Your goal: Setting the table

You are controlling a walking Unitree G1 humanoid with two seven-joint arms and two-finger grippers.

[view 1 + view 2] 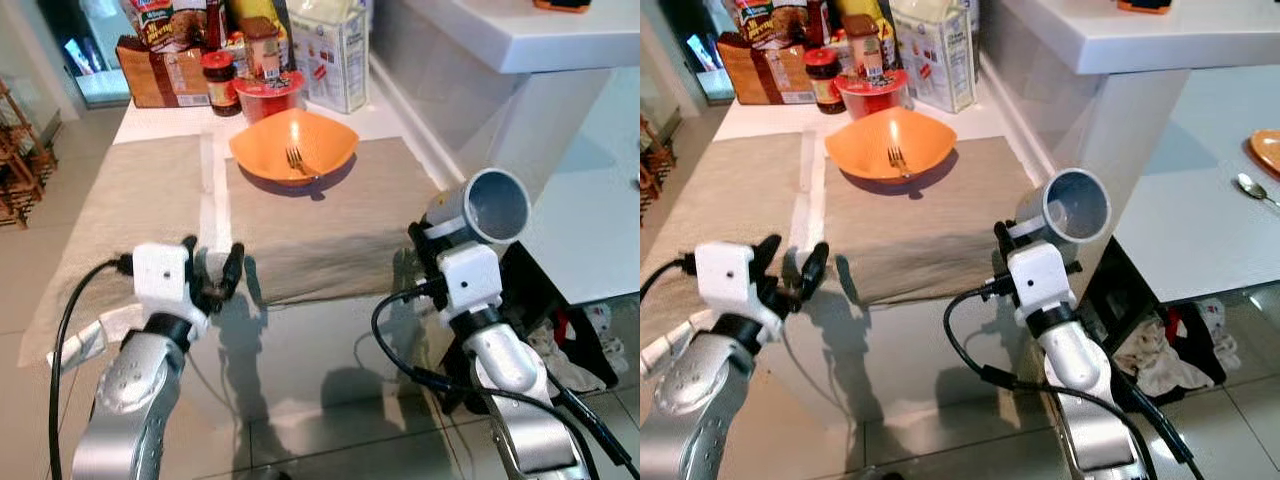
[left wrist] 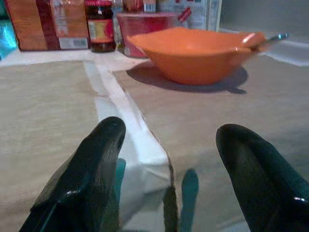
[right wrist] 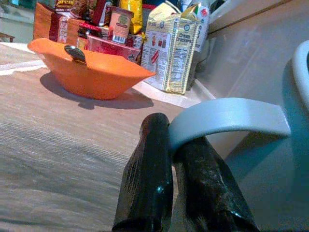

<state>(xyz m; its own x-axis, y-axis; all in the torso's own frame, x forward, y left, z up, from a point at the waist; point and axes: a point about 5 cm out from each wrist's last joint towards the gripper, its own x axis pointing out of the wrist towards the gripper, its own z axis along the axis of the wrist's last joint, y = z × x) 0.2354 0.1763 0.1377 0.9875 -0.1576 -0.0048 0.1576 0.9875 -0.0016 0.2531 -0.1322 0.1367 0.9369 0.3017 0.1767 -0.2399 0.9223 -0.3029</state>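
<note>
An orange bowl (image 1: pixel 293 146) with a fork (image 1: pixel 296 159) lying in it sits at the far end of a beige placemat (image 1: pixel 340 235). A second beige placemat (image 1: pixel 130 200) lies to its left. My right gripper (image 3: pixel 166 162) hovers at the placemat's near right corner. It is shut on the handle of a grey mug (image 1: pixel 488 208), which is tipped on its side with the mouth facing up and toward me. My left gripper (image 1: pixel 212 262) is open over the near edge where the two placemats meet, with nothing between its fingers (image 2: pixel 94 159).
Groceries crowd the table's far end: a bread bag (image 1: pixel 160 60), a dark jar (image 1: pixel 220 82), a red tub (image 1: pixel 268 95) and a carton (image 1: pixel 330 55). A white counter (image 1: pixel 520 40) rises at right. Beyond it lie a spoon (image 1: pixel 1255 190) and an orange plate (image 1: pixel 1265 150).
</note>
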